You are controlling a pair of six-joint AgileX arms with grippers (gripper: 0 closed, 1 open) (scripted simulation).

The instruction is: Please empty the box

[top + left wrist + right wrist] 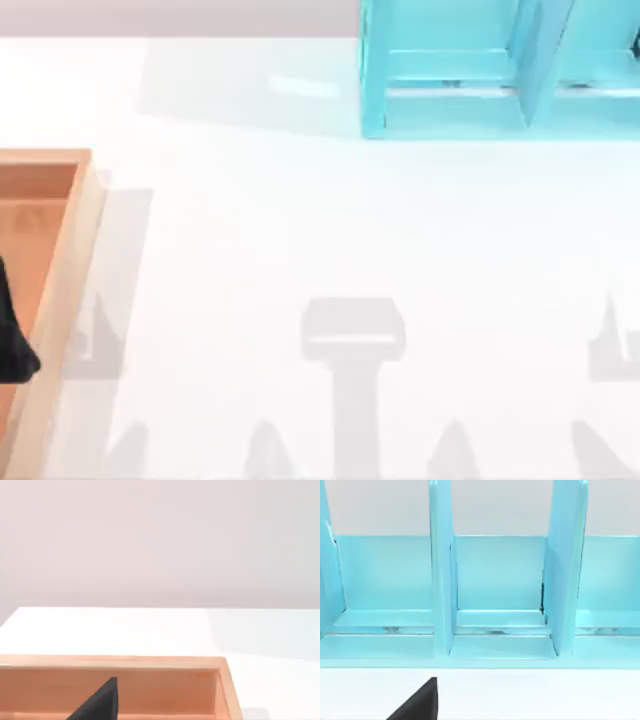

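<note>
The box point(70, 290) sits at about nine o'clock on the white table point(300, 220), cut off by the top view's left edge, its pale rim framing orange-brown inner walls, and I can see nothing lying on the part of its floor that shows. The left gripper point(12, 345) hangs over the box's interior at roughly eight o'clock as a dark shape, and whether it is released or clenched I cannot tell. A turquoise shelf point(480, 70) stands at about one o'clock, its upright dividers facing the right arm's wrist camera.

My left pincer point(12, 340) hangs low at the table's left edge, apparently pointing downward.
</note>
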